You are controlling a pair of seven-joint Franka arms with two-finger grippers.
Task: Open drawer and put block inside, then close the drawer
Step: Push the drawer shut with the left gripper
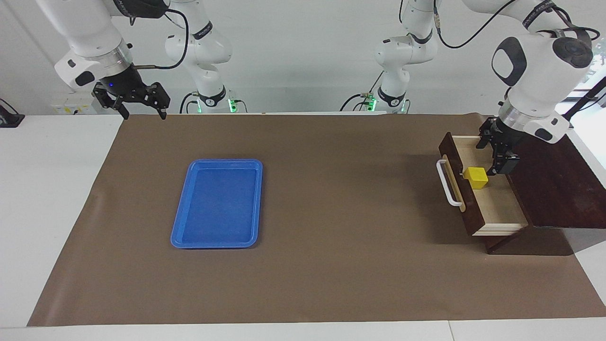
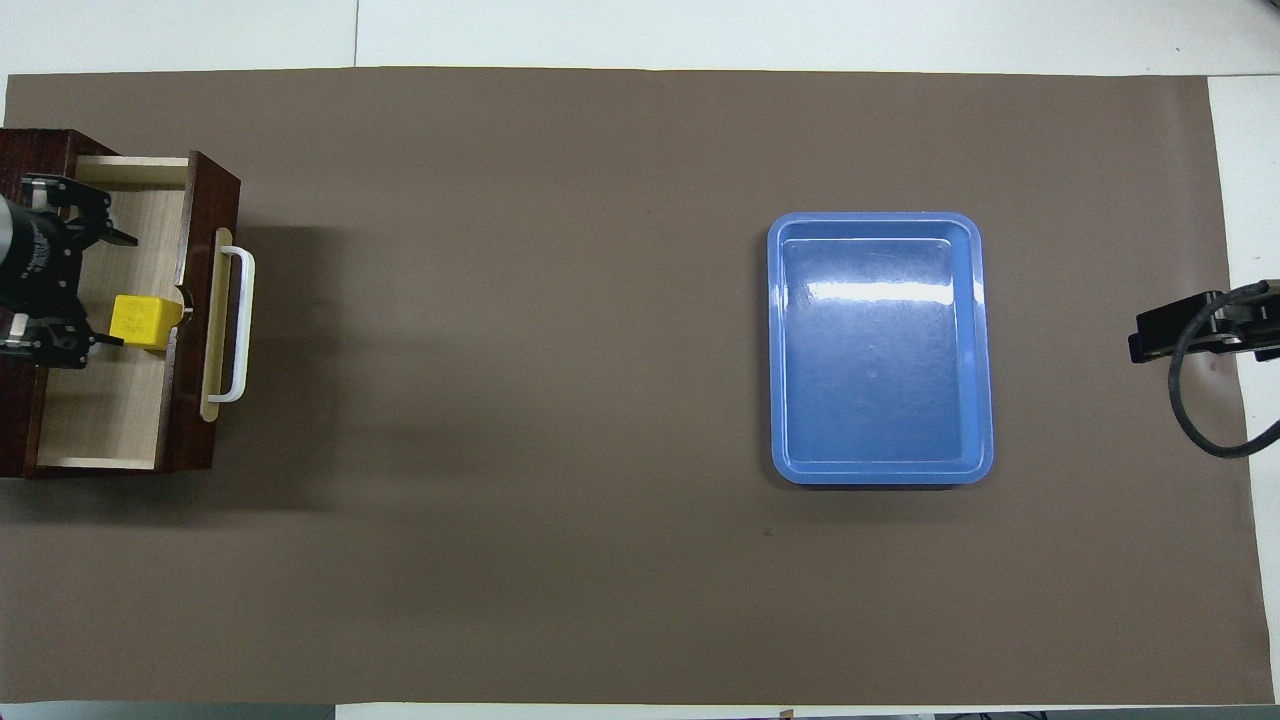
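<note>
The dark wood drawer (image 1: 468, 210) stands pulled open out of its box (image 1: 558, 189) at the left arm's end of the table, white bar handle (image 1: 449, 184) facing the table's middle. The yellow block (image 1: 476, 177) lies on the pale drawer floor, close against the inside of the drawer front. My left gripper (image 1: 493, 154) is open and empty over the drawer's inside, right beside the block. In the overhead view the drawer (image 2: 190, 400), the block (image 2: 140, 322) and the left gripper (image 2: 85, 285) show the same. My right gripper (image 1: 142, 111) waits open and raised at the right arm's end.
A blue plastic tray (image 1: 218, 203), empty, lies on the brown mat toward the right arm's end; it also shows in the overhead view (image 2: 880, 350). The right gripper's body (image 2: 1165, 335) shows at the mat's edge beside the tray.
</note>
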